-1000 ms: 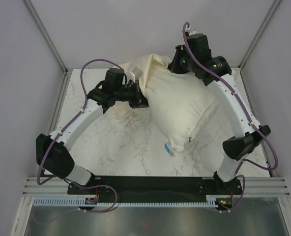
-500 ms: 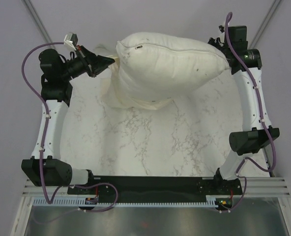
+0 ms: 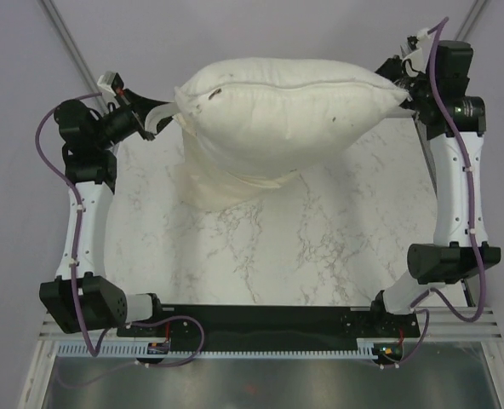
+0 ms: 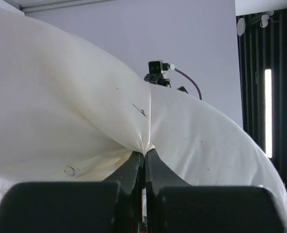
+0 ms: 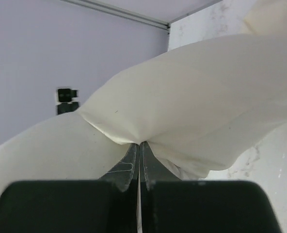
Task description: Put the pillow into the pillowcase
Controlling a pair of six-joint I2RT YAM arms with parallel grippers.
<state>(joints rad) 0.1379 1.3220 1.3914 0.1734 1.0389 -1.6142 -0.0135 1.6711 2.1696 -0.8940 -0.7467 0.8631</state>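
A plump off-white bundle hangs stretched between my two grippers, lifted at the back of the table. It is the pillowcase [image 3: 286, 115] filled out by the pillow. A seam line runs along its top. A limp, yellower part [image 3: 222, 181] sags from its lower left onto the table. The pillow's blue tag is out of view. My left gripper [image 3: 168, 113] is shut on the bundle's left corner, with cloth bunched in its tips [image 4: 144, 153]. My right gripper [image 3: 403, 94] is shut on the right corner [image 5: 138, 144].
The white marble table [image 3: 320, 239] lies below the bundle. Grey enclosure walls with metal corner posts [image 3: 77, 60] stand close behind both raised wrists. The arm bases sit on a black rail [image 3: 269, 319] at the near edge.
Both grippers have moved up and outward, pulling the bundle from a slanted hang between them into a taut horizontal span. The blue tag seen a second ago no longer shows.
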